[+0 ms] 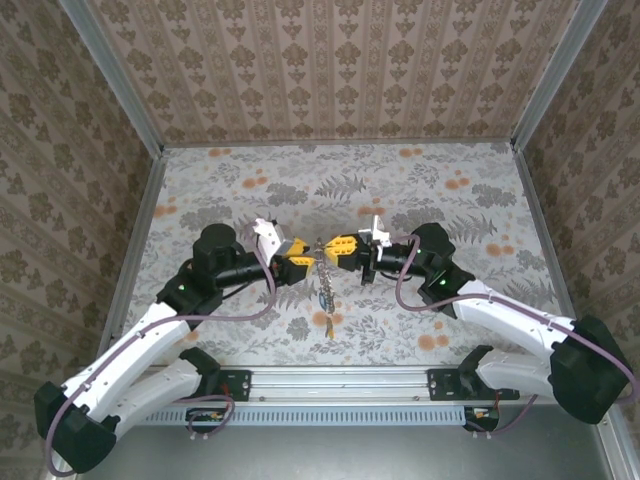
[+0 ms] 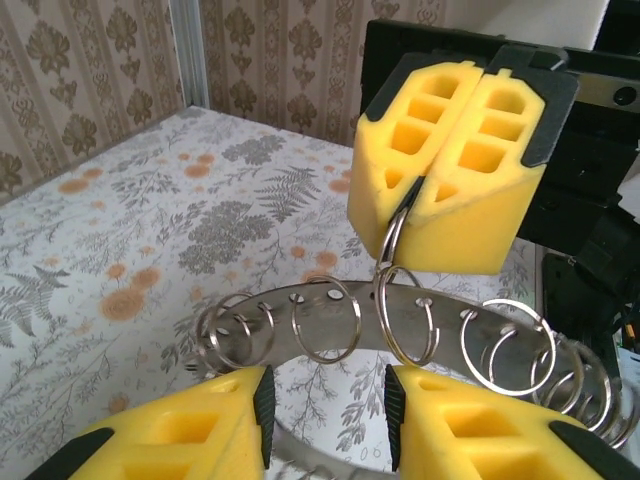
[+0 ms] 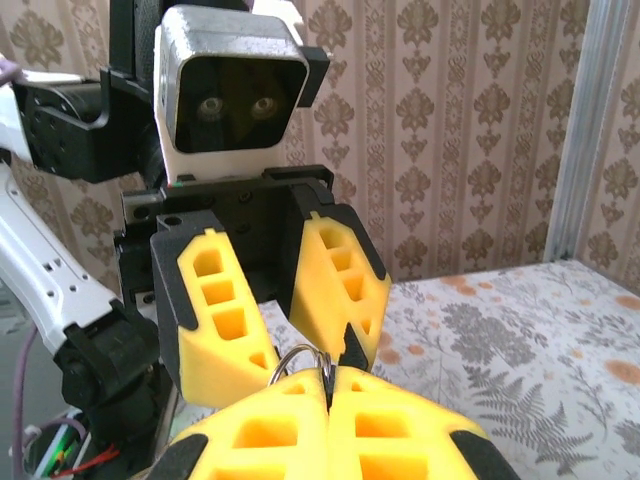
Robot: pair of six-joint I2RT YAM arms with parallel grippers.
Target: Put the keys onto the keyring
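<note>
The keyring (image 2: pixel 445 322) is a wide flat metal hoop with several small split rings threaded through holes in its band. It hangs between the two arms (image 1: pixel 325 285), and a yellow tag (image 1: pixel 330 322) dangles at its low end. My right gripper (image 2: pixel 412 192) (image 3: pixel 328 378) (image 1: pixel 338 248) is shut on one split ring (image 2: pixel 390 245) (image 3: pixel 298 352) that stands up from the band. My left gripper (image 2: pixel 325 402) (image 3: pixel 306 356) (image 1: pixel 306 260) faces it, open, with its fingers on either side of the hoop's near arc. The black-headed key is out of view.
The floral table (image 1: pixel 420 190) lies under both arms, walled with patterned paper and metal corner posts (image 1: pixel 110 70). The two grippers sit nearly tip to tip at mid-table. The left wrist camera housing (image 3: pixel 232 90) looms close in the right wrist view.
</note>
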